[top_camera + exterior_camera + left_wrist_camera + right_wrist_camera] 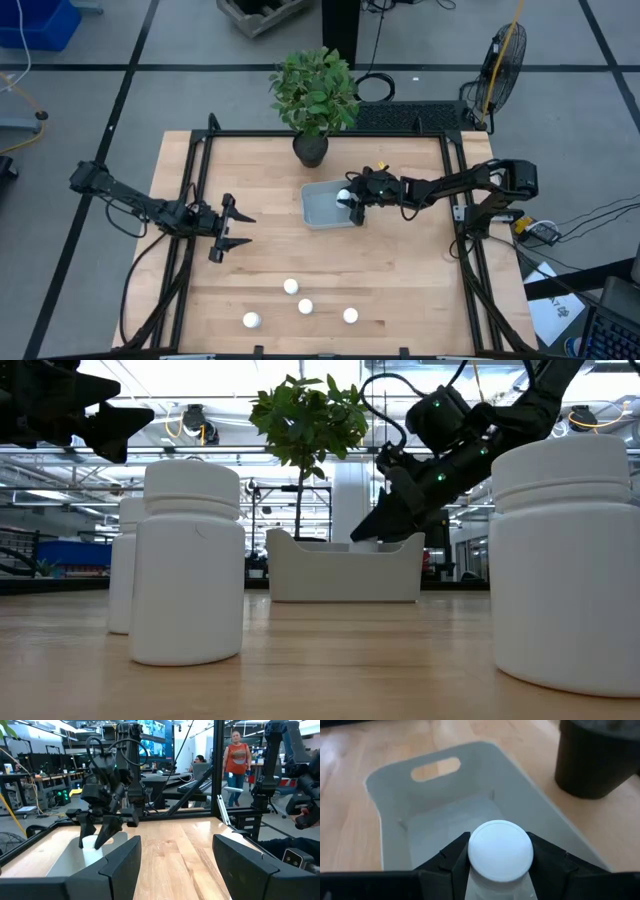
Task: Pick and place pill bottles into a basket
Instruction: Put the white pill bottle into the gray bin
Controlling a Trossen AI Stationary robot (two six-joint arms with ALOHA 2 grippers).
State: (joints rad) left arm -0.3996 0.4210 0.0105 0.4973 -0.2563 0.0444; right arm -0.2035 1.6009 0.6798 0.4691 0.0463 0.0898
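The pale grey basket (325, 208) stands at the table's middle, in front of a dark plant pot (310, 150). My right gripper (352, 201) is over the basket's right end, shut on a white pill bottle (500, 851), which also shows in the high view (344, 196). Several more white pill bottles stand upright on the table near its front edge, among them one (291, 286) and another (350, 315). My left gripper (234, 228) is open and empty above the table, left of the basket. My right gripper pinches the pill bottle between its two fingers (451, 859), on opposite sides of its upper part (472, 865) just under the cap. The fingers slant down from the table's right side. The bottle stands upright over the basket's inside (445, 820); whether it touches the floor cannot be told.
The plant pot with its leafy plant (315, 90) stands just behind the basket. A black frame (200, 140) runs along the table's edges. Bare wood lies between the basket and the front bottles. People (236, 760) are in the room beyond the table.
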